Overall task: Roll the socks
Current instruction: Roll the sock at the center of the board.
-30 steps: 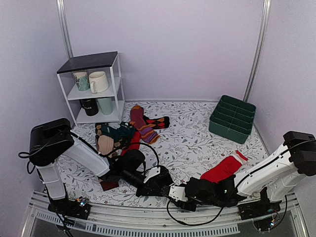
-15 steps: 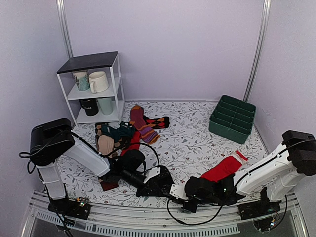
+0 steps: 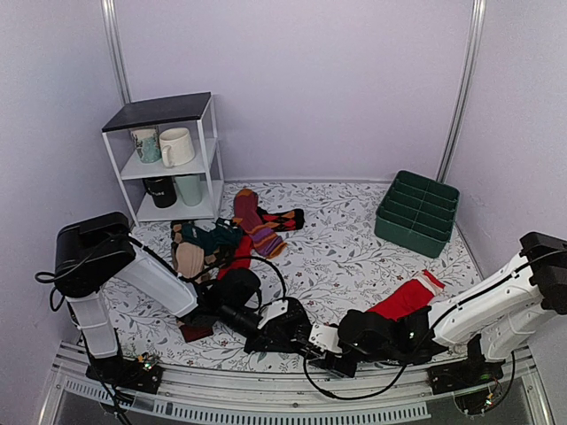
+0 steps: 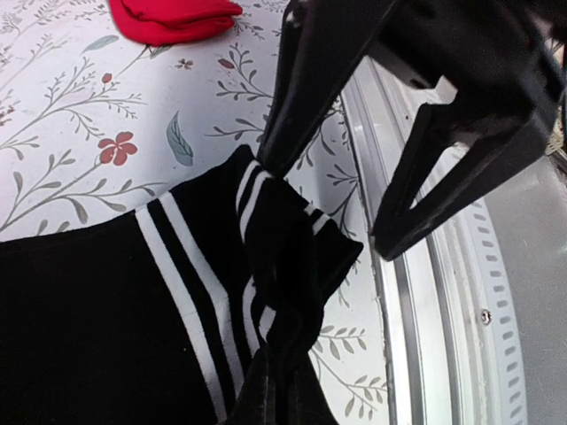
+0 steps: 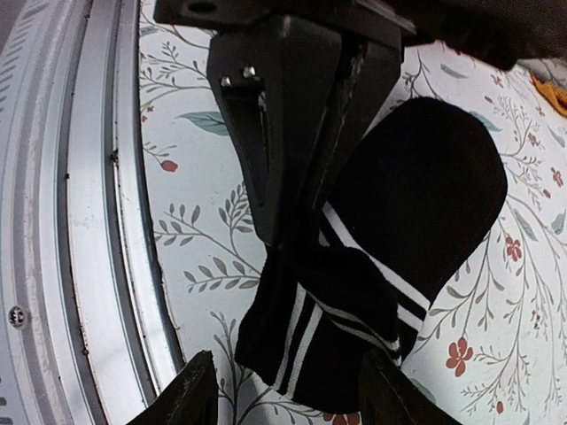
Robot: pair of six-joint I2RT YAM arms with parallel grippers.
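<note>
- The socks [image 5: 416, 195] lie at the near edge of the table [image 3: 354, 248], between the two arms. The striped cuff end is closest to the metal rail [image 5: 80, 221] and the rounded dark end points inward.
- The left gripper [image 5: 282, 232] is clenched on the cuff, pinching the fabric into a bunched fold where the white stripes crumple together.
- The right gripper [image 5: 288, 367] is released, its jaws spread and straddling that same cuff end. One of its fingers [image 4: 292, 97] touches the fold right at the stripes; the other hangs just off the cuff's corner, over the table edge by the rail.
- The rest of the black fabric lies flat on the flowered cloth (how many layers it has cannot be made out).
- A red sock [image 3: 403, 301] lies near the right arm, apart from the black pair.
- A heap of mixed socks [image 3: 221, 239] lies toward the left side, a shelf [image 3: 164, 159] with mugs stands at the far left corner, and a green tray [image 3: 416, 212] sits at the far right.
</note>
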